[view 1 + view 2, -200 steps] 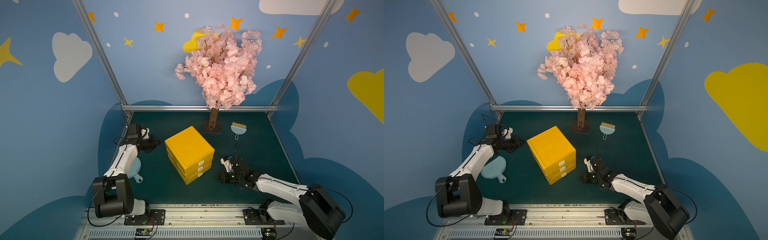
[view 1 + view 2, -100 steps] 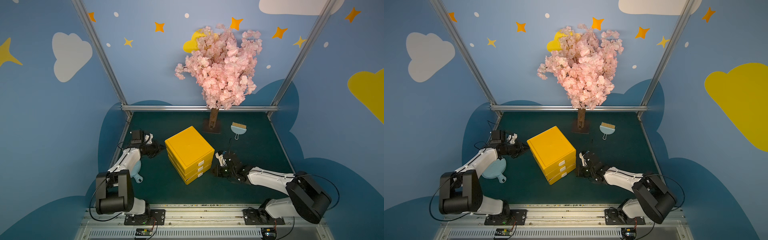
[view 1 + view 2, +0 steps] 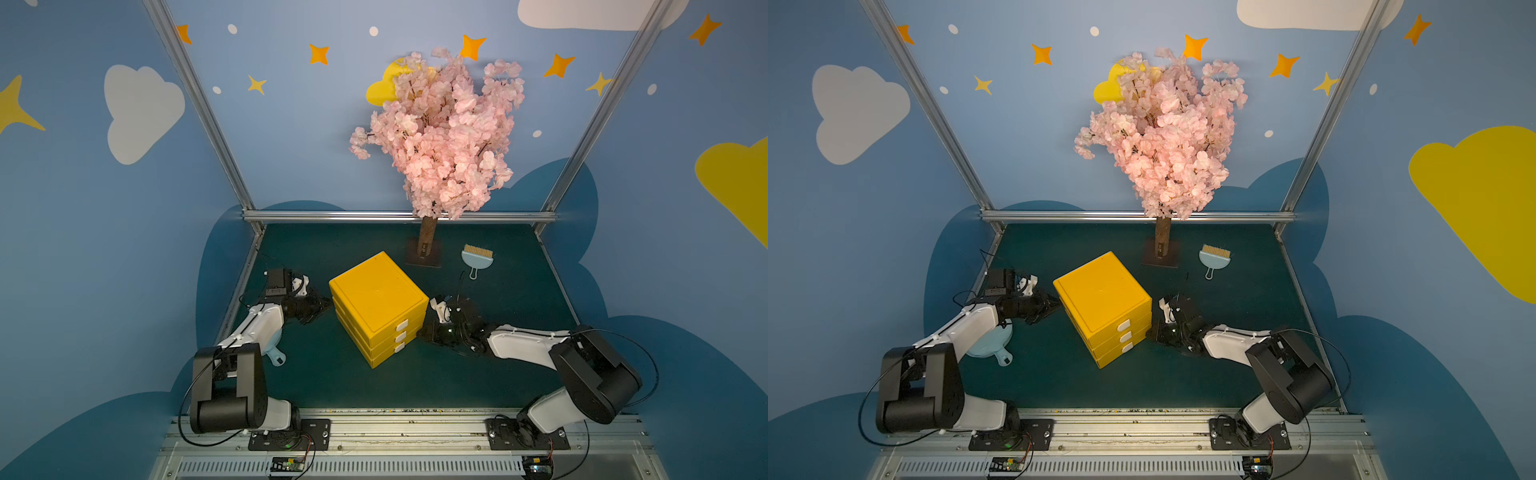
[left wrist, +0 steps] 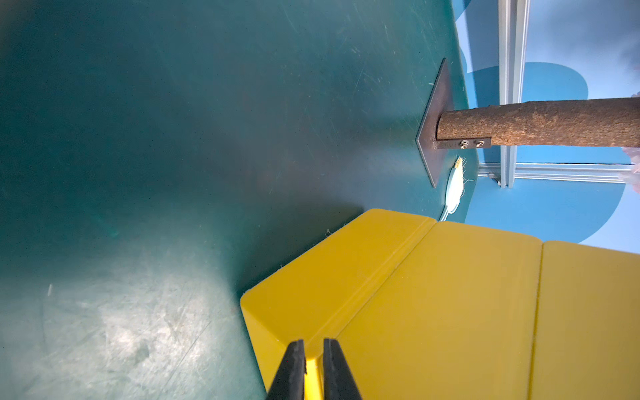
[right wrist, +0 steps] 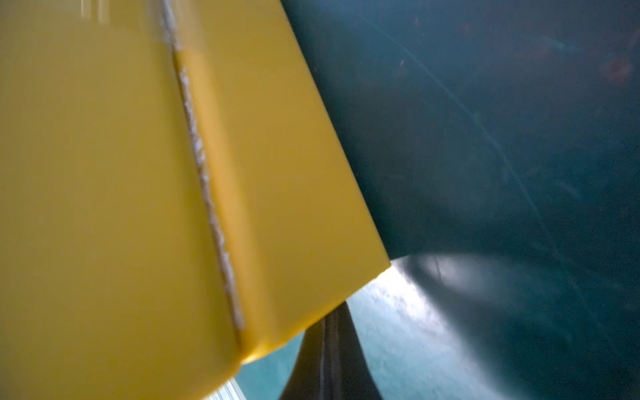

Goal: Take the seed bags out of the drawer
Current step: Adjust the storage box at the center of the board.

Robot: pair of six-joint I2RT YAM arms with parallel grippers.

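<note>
The yellow three-drawer cube stands mid-table. Its top drawer is pushed in, white handle tab facing the front right. The seed bags are hidden. My left gripper is shut with only a thin slit between its fingers, and its tips rest against the cube's left rear edge. My right gripper is shut and empty, low on the table by the cube's right front corner. Its black fingers reach just past that corner.
A pink blossom tree stands on a brown trunk and base plate behind the cube. A light-blue brush lies at the back right. A light-blue dustpan lies under my left arm. Metal frame posts edge the table.
Both arms have closed in on the cube. The left gripper moved right to its left side. The right gripper moved left to its right front corner. The drawers have not moved.
</note>
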